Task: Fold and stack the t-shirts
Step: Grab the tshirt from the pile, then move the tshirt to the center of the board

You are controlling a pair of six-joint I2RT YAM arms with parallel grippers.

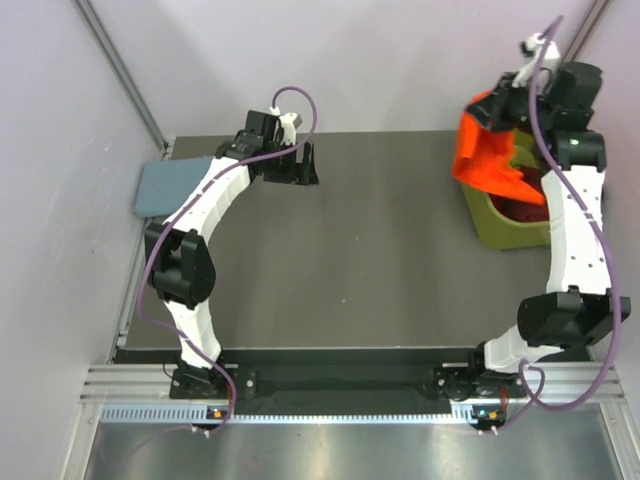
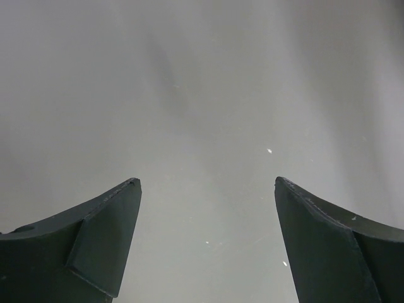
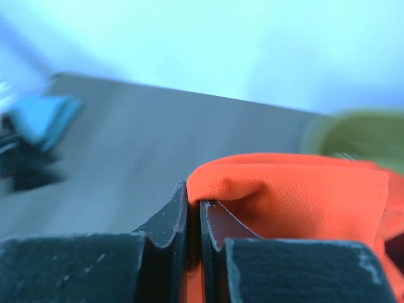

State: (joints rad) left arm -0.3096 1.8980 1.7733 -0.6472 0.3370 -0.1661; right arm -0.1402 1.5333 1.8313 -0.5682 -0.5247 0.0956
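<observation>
My right gripper [image 1: 492, 112] is shut on an orange t-shirt [image 1: 487, 155] and holds it up above the olive green bin [image 1: 500, 232] at the table's far right. In the right wrist view the orange mesh cloth [image 3: 297, 192] is pinched between the closed fingers [image 3: 169, 218] and drapes to the right. A folded blue-grey t-shirt [image 1: 168, 186] lies at the table's far left edge. My left gripper [image 1: 300, 165] is open and empty at the far middle-left, beside that folded shirt; its wrist view shows only bare grey surface between its fingers [image 2: 104, 240].
The olive bin holds more dark red cloth [image 1: 525, 208]. The dark table [image 1: 360, 260] spreads between the two arms. Pale walls and metal frame posts stand behind and to the left.
</observation>
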